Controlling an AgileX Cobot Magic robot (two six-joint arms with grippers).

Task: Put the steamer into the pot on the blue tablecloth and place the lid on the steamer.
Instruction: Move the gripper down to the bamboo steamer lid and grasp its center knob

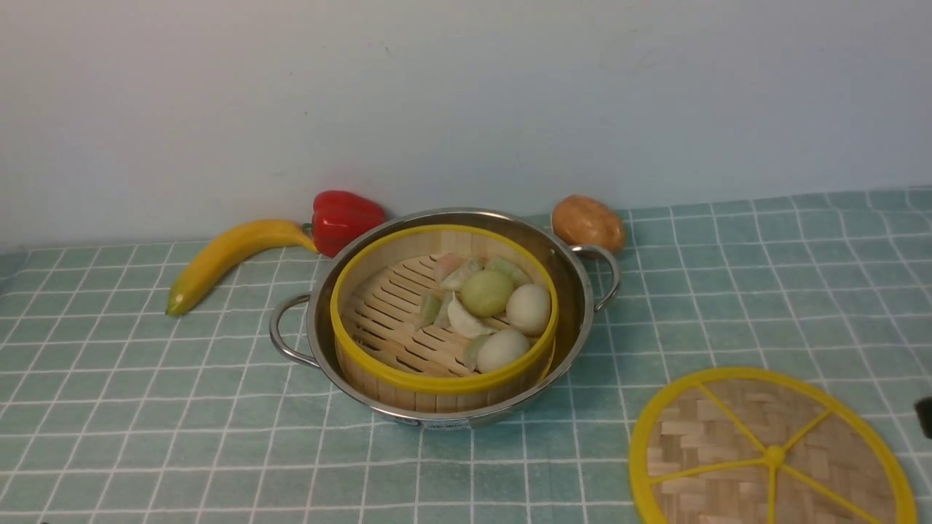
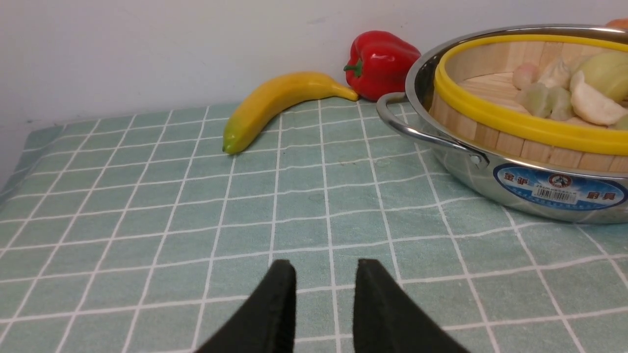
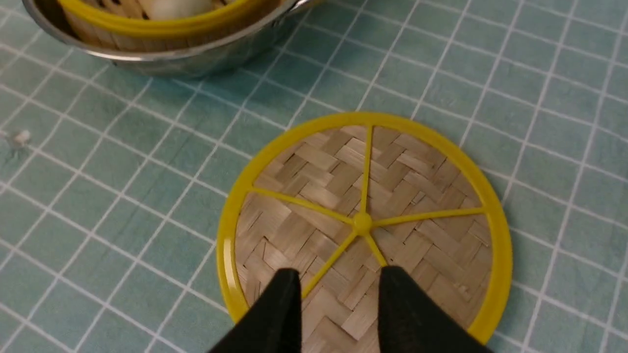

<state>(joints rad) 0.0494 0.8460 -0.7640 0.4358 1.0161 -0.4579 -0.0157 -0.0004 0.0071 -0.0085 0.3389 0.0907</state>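
The steamer (image 1: 397,320), a yellow-rimmed bamboo basket with dumplings and buns, sits inside the shiny pot (image 1: 577,291) on the blue tablecloth (image 1: 145,407). The lid (image 1: 735,451), a woven disc with yellow spokes, lies flat on the cloth to the right of the pot and nearer me. My right gripper (image 3: 338,274) hovers open over the near part of the lid (image 3: 314,186), its fingers either side of a spoke. Open and empty, my left gripper (image 2: 326,267) hangs above bare cloth, left of the pot (image 2: 490,186) and its handle (image 2: 417,132).
A banana (image 1: 226,258) and a red pepper (image 1: 344,218) lie behind the pot on the left. A potato (image 1: 588,223) sits behind its right handle. A pale wall closes off the back. A small white speck (image 3: 19,138) lies on the cloth.
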